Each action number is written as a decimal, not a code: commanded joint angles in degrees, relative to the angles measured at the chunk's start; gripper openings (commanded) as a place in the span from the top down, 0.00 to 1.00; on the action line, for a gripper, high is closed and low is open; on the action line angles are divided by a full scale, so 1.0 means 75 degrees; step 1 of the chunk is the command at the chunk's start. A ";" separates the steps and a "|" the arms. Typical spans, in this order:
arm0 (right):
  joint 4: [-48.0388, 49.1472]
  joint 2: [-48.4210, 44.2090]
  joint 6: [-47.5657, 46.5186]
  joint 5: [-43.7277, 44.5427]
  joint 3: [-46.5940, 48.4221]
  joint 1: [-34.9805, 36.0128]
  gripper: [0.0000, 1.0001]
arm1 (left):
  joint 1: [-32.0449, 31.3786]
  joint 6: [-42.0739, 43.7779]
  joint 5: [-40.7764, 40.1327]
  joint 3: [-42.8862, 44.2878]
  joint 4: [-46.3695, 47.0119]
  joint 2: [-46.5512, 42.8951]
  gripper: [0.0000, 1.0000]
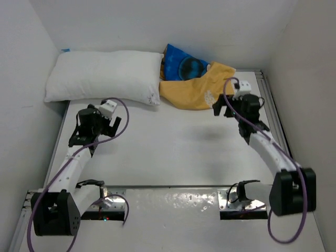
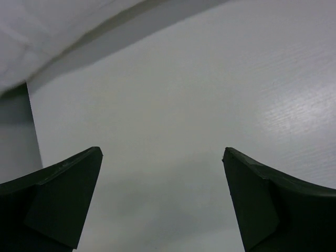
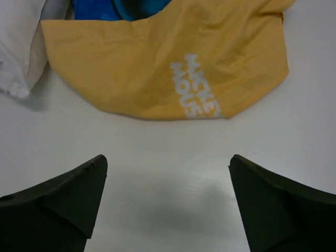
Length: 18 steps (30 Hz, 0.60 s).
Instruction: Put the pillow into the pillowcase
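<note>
The white pillow lies at the far left of the table, and its edge shows in the left wrist view. The pillowcase lies crumpled to its right, orange-yellow side toward me and blue print behind. In the right wrist view the orange side carries white lettering, with a pillow corner at the left. My left gripper is open and empty just in front of the pillow. My right gripper is open and empty above bare table, just short of the pillowcase's near edge.
White walls close in the table on the left, back and right. A metal rail runs along the right edge. The arm bases and a metal mounting bar sit at the near edge. Bare white tabletop lies between the arms.
</note>
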 commanded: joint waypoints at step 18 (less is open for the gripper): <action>-0.0143 0.8822 -0.1047 -0.0146 0.7630 0.2152 0.01 | -0.0835 0.6289 -0.0085 0.3839 0.4406 0.7134 0.00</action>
